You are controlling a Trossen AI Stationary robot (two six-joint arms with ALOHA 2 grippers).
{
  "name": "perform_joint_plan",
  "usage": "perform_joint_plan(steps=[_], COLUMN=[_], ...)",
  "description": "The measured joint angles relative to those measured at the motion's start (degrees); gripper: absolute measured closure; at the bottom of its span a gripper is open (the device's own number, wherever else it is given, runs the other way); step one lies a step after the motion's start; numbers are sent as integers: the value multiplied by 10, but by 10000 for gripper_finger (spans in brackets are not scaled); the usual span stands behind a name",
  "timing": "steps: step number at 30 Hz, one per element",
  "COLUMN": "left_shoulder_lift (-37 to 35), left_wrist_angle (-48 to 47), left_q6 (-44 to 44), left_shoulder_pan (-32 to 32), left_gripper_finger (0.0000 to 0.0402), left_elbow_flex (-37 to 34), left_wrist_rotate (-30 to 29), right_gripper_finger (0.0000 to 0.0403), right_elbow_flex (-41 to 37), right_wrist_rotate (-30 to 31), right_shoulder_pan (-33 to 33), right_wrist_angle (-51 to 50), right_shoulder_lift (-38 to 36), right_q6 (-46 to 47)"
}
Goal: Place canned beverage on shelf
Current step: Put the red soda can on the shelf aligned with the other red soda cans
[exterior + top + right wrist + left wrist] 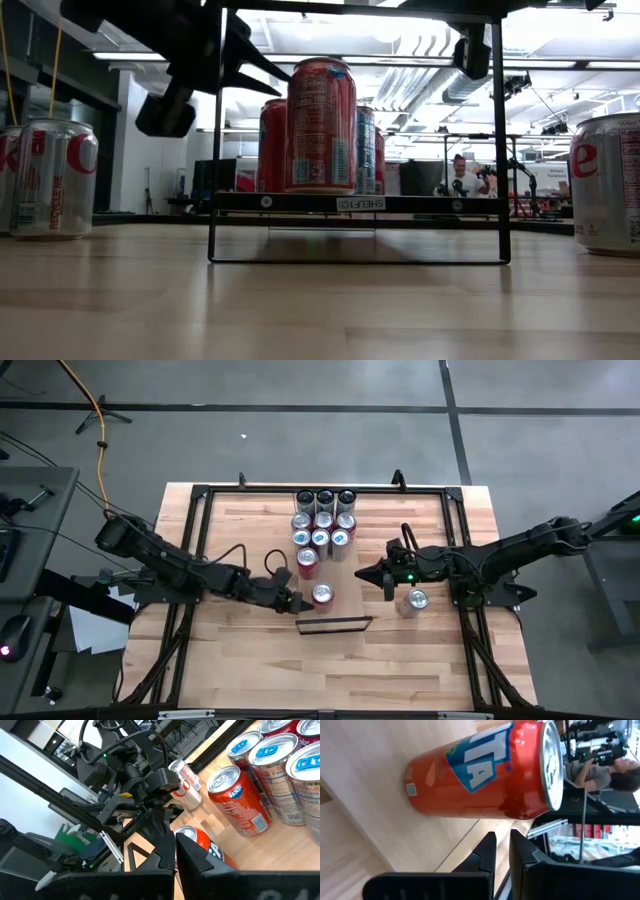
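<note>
Cans lined up on a shelf, one orange can at its front end

The shelf (335, 585) runs down the frame's centre; the orange can (322, 595) stands on it at lower centre. Left gripper (299, 601), fingers together, sits just left of that can. Right gripper (364, 574), fingers together, is right of centre, empty.

A grey concrete floor (330, 445) crossed by dark seams surrounds the pale striped butcher-block table (250, 650), with an orange cable (98, 410) and bright ceiling strip lights (560, 65) overhead.
</note>
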Motion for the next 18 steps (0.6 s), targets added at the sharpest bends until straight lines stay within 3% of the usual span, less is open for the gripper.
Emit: perform_joint_plan(steps=[18], left_shoulder_lift=[0], left_wrist_angle=[2], left_q6=[55], left_shoulder_pan=[58], left_gripper_finger=[401], left_elbow_flex=[0], left_wrist_rotate=[57], right_gripper_finger=[402], right_elbow_flex=[0], right_wrist_rotate=[8], right_shoulder_pan=[-2], right_wrist_angle=[-1], right_shoulder_lift=[0], right_q6=[0])
